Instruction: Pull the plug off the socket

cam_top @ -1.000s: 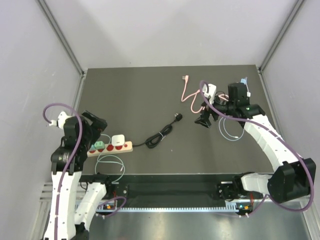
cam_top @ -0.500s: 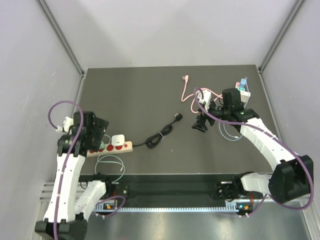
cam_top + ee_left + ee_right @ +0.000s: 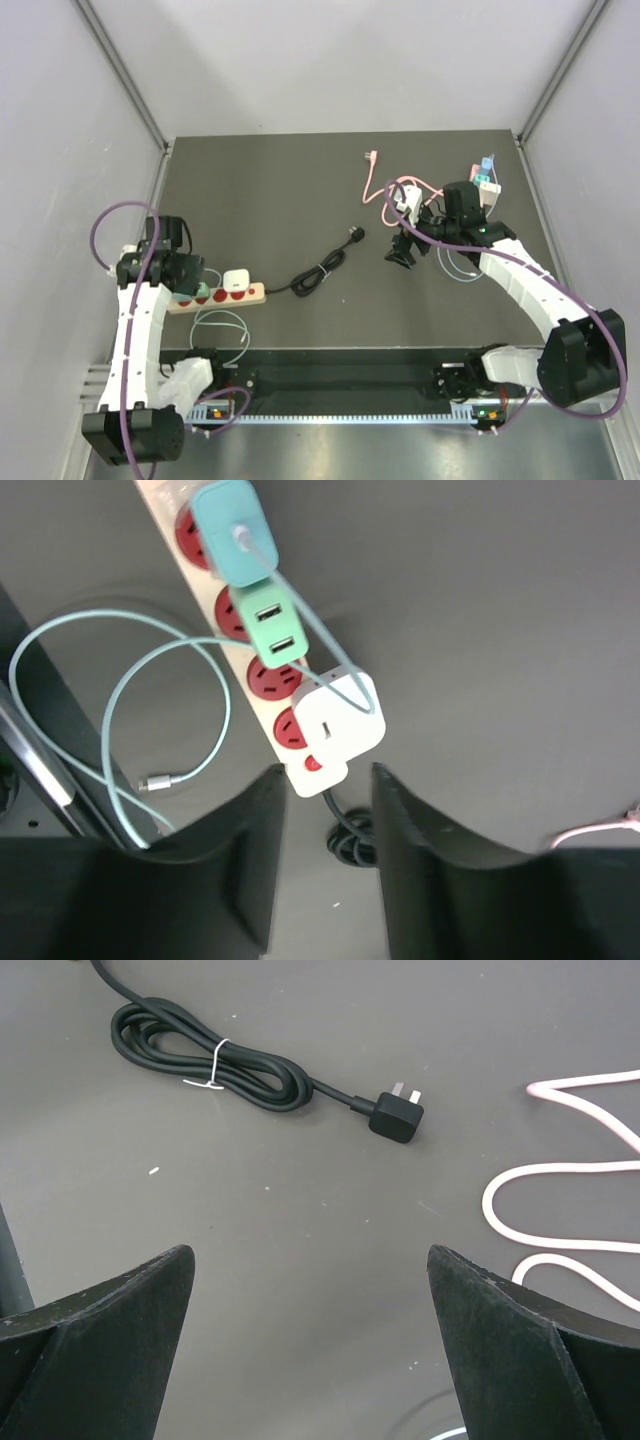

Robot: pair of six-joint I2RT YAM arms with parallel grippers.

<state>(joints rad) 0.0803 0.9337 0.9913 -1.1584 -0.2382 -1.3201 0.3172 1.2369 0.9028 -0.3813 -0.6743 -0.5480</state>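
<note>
The white plug (image 3: 236,279) sits in the power strip (image 3: 228,295) at the near left of the dark tabletop (image 3: 260,190), over the socket closest to the strip's switch and black cord. The left hand (image 3: 178,270) hangs above the strip's left end, its fingers (image 3: 250,850) a narrow gap apart and grasping nothing. Its wrist view shows the teal adapter (image 3: 225,530) and green USB adapter (image 3: 272,630) further along the red sockets, and a pale blue cable (image 3: 110,710) looped beside them; overhead the hand partly covers those adapters. Right of the strip lie the coiled black cord (image 3: 318,275) and its loose black plug (image 3: 397,1118), pins showing in the right wrist view. The right hand (image 3: 403,250) is spread wide and empty, near a pink cable (image 3: 375,185). Pale walls (image 3: 300,60) and metal posts (image 3: 120,70) enclose the tabletop.
</note>
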